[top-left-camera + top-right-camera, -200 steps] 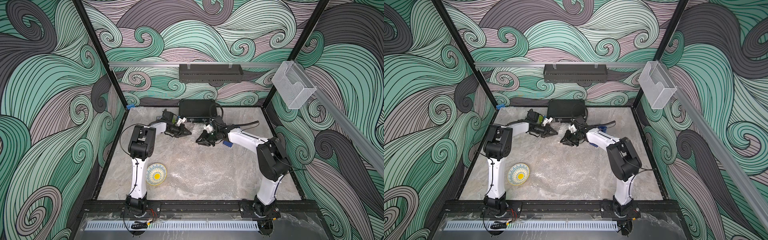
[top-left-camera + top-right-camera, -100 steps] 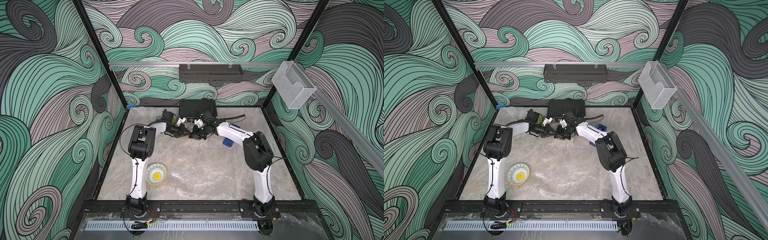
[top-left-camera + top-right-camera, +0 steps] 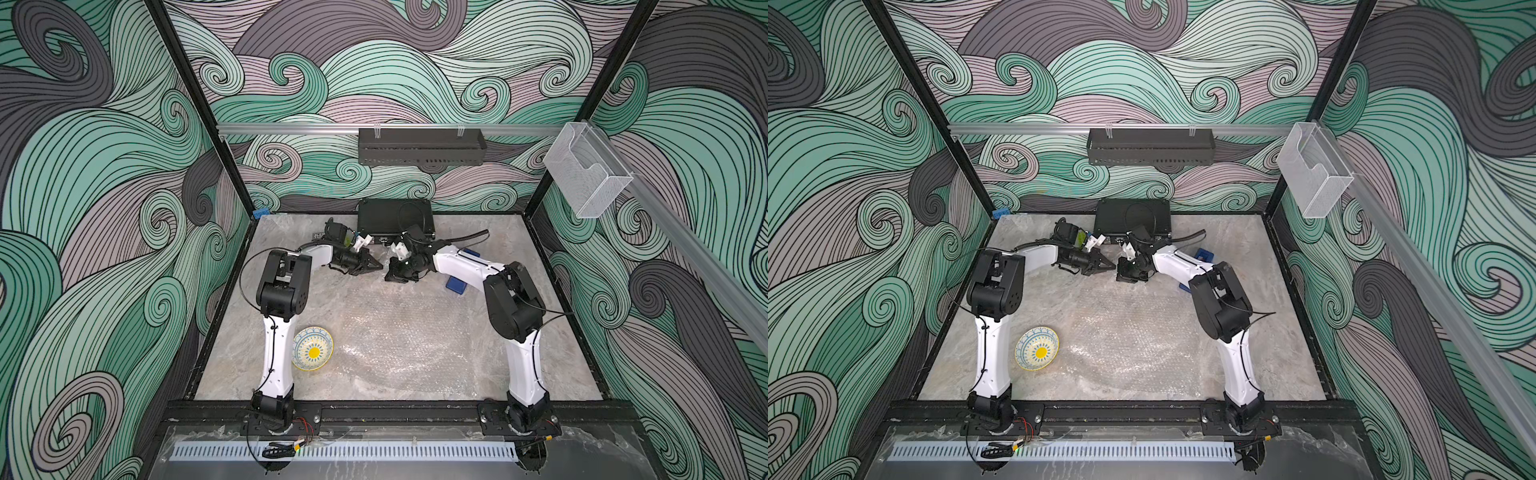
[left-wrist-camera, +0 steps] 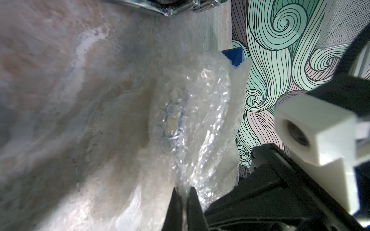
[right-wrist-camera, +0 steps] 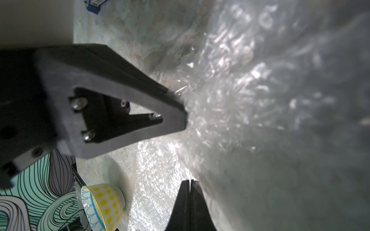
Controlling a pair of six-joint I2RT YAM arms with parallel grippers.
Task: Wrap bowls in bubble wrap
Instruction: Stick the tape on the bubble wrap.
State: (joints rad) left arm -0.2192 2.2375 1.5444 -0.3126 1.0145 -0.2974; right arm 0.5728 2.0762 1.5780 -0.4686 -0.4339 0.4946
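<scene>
— What do the top views give you?

— Both show my left gripper [image 3: 379,266] and right gripper [image 3: 393,277] almost tip to tip at the far end of the table [image 3: 557,353], just in front of the black box [image 3: 395,216]. The bubble wrap [image 3: 399,332] lies spread over the middle. The cream bowl [image 3: 312,348] sits upright beside my left arm's base, next to the bubble wrap's edge.

— And your left wrist?

— My left gripper [image 4: 183,193] is pinched tight on a crumpled fold of bubble wrap [image 4: 200,112]. Something bluish shows faintly through it, and I cannot tell what it is.

— Right wrist?

— My right gripper [image 5: 189,188] is closed, tips together, right against the bubble wrap [image 5: 250,96]. Whether any film is caught between the tips I cannot tell. The bowl [image 5: 102,204] shows beyond.
</scene>
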